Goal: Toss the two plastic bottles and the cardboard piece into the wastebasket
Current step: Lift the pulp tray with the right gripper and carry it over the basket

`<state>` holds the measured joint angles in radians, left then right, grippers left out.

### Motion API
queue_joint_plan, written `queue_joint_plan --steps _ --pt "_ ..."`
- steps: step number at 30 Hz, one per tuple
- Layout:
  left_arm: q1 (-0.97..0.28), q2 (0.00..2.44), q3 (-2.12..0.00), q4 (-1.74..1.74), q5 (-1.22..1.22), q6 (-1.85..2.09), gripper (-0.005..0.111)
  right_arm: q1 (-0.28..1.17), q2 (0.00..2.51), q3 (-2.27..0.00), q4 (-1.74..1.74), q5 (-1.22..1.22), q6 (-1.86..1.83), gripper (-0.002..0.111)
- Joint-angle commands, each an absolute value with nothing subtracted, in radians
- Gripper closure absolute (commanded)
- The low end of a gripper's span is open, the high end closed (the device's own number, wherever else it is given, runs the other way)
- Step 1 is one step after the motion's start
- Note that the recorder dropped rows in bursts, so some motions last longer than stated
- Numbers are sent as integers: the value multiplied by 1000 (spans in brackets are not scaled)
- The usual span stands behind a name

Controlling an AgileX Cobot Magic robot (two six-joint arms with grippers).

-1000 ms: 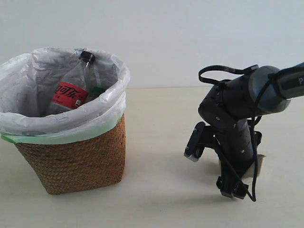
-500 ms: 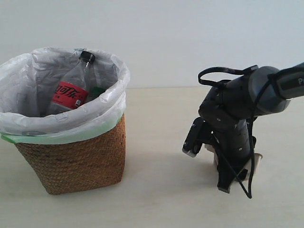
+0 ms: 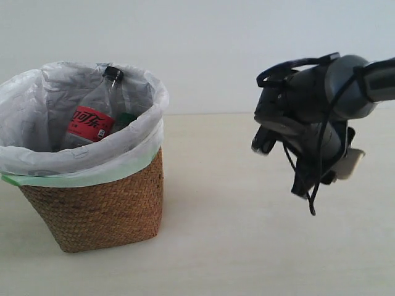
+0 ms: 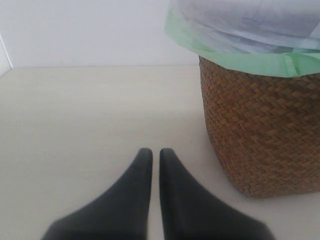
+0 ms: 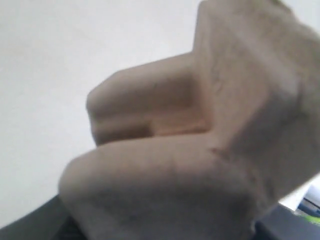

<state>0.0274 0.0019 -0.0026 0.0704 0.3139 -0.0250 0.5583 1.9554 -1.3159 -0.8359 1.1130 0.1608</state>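
The exterior view takes in the whole scene. The wastebasket (image 3: pixel 99 203) stands on the left of the tabletop (image 3: pixel 216 246), its white liner (image 3: pixel 142 92) folded over the rim with a green edge. Inside it the taller bottle (image 3: pixel 92 120) leans against the far side with its black cap up and its red label facing the camera. The shorter bottle (image 3: pixel 126 117) shows only as a patch of green low beside it, mostly hidden by the liner. On the right of that view the right arm (image 3: pixel 333 92) hangs above the tabletop, well apart from the wastebasket. The right tool (image 3: pixel 324 176) points downward, and the cardboard piece (image 3: pixel 349 163) juts out from it as a pale corner, clear of the surface. The right wrist view gives what the exterior view cannot. The grey-beige moulded pulp fills almost the whole picture, bumps and hollows close to the lens, with dark finger surfaces at the lower corners on either side, so the right tool is clamped on the cardboard piece. The left tool (image 4: pixel 151 156) appears only in the left wrist view. Its two dark fingers (image 4: pixel 135 195) sit well above the bare tabletop with just a thin slit between them and nothing held. The woven wall of the wastebasket stands near them, off to one side, not touching.
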Motion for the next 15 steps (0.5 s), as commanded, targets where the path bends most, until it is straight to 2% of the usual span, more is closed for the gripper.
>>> queue_joint_plan --steps 1,10,15 --pt "22 0 0 64 306 -25 102 555 1880 -1409 -926 1195 266 108" --pt "22 0 0 64 306 -25 102 555 1791 -1653 -928 1221 357 108" --pt "22 0 0 64 306 -25 102 555 1777 -1709 -920 1221 360 108"
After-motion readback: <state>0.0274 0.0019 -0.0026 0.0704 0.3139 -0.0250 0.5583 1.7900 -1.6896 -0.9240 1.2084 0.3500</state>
